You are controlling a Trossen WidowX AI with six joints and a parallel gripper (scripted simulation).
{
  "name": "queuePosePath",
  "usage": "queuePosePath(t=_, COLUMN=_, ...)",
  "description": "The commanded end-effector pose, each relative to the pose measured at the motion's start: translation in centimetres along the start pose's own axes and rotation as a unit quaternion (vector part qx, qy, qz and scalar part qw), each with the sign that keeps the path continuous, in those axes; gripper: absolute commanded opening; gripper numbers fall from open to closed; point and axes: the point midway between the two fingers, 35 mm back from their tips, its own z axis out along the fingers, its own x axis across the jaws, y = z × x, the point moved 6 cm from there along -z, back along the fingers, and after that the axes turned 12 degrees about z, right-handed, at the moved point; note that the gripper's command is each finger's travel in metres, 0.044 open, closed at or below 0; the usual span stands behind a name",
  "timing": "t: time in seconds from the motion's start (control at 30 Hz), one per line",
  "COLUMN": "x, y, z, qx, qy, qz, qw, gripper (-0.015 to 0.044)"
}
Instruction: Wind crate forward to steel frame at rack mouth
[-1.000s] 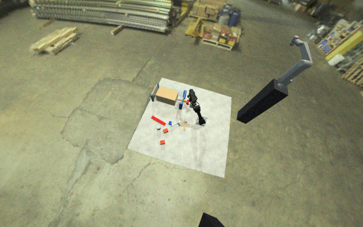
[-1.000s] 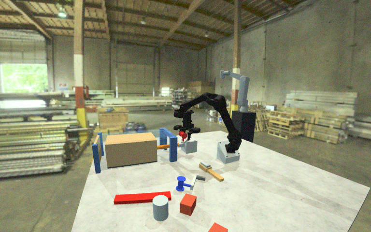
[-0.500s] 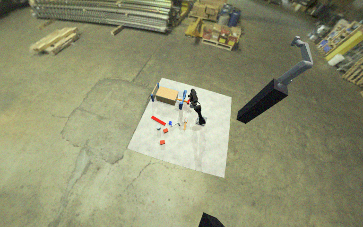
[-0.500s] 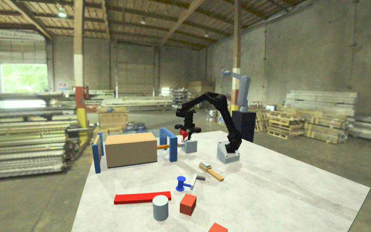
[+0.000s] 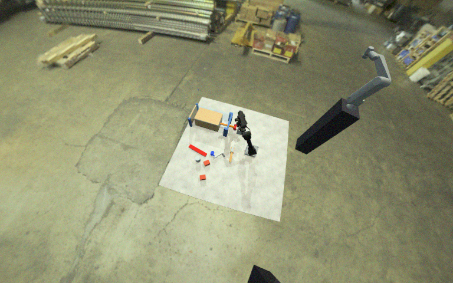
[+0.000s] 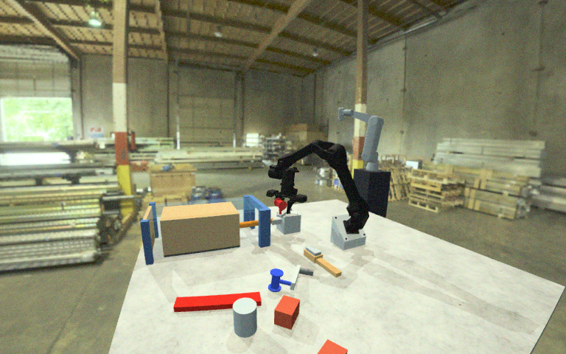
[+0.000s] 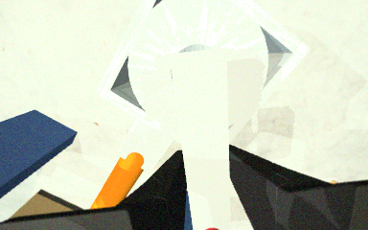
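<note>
beside the winch (image 6: 288, 223), a blue frame (image 5: 226, 131) (image 6: 267, 227) (image 7: 34, 144) flanks the claw (image 5: 236, 127) (image 6: 288, 210) (image 7: 203, 154).

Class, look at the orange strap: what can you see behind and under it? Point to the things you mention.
Behind the orange strap (image 5: 227, 125) (image 6: 249, 223) (image 7: 117, 183), pale benchtop (image 5: 260, 186) (image 6: 417, 267) (image 7: 326, 139) shows in the exterior view. Whatever lies directly beneath is covered and cannot be seen.

- A warehouse or industrial storage hall, by its bare concrete floor (image 5: 127, 226) and tall concrete walls (image 6: 492, 83).
- Overhead, a beamed roof (image 6: 259, 33) on painted columns (image 6: 120, 104) (image 6: 360, 83).
- Long stacked metal stock (image 5: 133, 16) (image 6: 46, 225), well beyond the bench's (image 5: 263, 186) (image 6: 417, 287) edges.
- Wooden pallets (image 5: 272, 55) (image 6: 425, 198), some carrying boxes (image 5: 272, 39).
- A bright doorway (image 6: 37, 119), far past the bench's corners.
</note>
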Motion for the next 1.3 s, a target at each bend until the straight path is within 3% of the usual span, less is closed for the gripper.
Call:
queuePosePath(t=0.0, x=0.1, y=0.0, z=0.1, qx=0.000, qy=0.001, qz=0.018, qw=1.000, gripper=0.0000)
queuePosePath(t=0.33, x=0.6, y=-0.1, z=0.3, qx=-0.001, qy=0.006, qz=0.076, qw=0.997, gripper=0.0000)
queuePosePath(t=1.27, x=0.5, y=0.1, z=1.5, qx=-0.001, qy=0.006, qz=0.078, qw=0.997, gripper=0.0000)
